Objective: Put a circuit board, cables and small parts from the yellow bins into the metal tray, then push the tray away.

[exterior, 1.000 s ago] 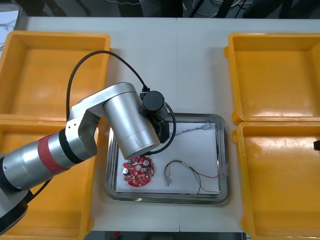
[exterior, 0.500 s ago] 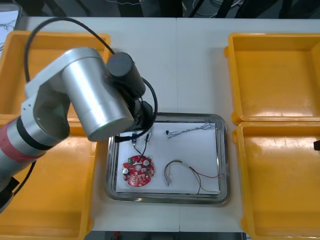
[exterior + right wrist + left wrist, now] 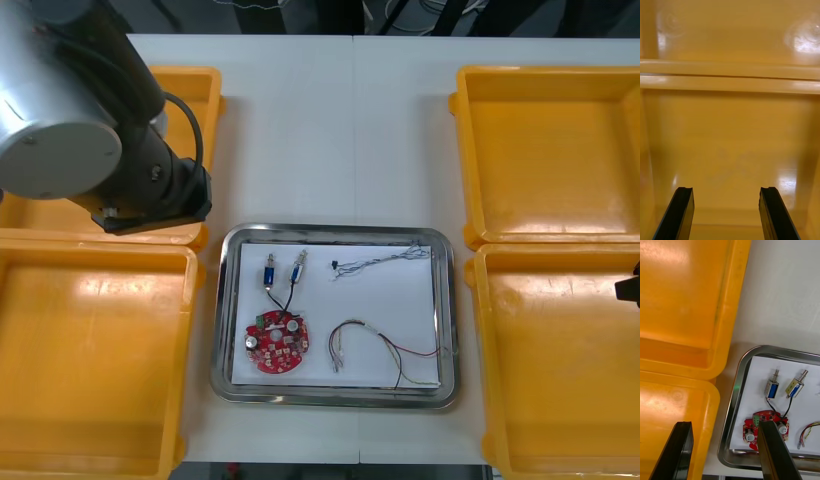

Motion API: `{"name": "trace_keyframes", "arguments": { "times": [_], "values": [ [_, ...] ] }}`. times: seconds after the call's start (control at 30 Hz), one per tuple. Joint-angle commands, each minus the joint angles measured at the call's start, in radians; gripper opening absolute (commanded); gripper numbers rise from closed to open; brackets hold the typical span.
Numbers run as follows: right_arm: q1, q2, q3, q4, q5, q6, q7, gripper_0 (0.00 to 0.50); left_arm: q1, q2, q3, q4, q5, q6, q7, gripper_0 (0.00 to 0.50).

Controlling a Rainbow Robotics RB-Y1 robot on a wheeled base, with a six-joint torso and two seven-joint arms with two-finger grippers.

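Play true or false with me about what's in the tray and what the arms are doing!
The board lies in the tray. True.
The left end effector grips the board. False: it is open and empty.
Two small metal parts lie in the tray. True.
The right end effector hangs over the tray. False: it is open over a bin.
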Motion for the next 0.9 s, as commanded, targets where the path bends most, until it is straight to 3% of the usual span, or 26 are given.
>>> {"name": "trace_keyframes", "arguments": {
  "times": [0.03,0.33,0.9],
  "values": [
    [-0.049,-0.064,0.081,-0.06,-0.076,0.003,0.017,0.5,0.049,0.056,0.131,-0.045,0.037,0.009,-0.152,0.5],
    [-0.192,-0.088,0.225,-0.06,-0.203,0.003,0.024,0.5,0.217,0.071,0.327,-0.088,0.049,0.009,-0.302,0.5],
    [-0.442,-0.079,0.654,-0.011,-0.2,0.003,0.046,0.5,0.487,0.089,0.615,-0.144,0.037,0.009,-0.587,0.5]
  ]
}}
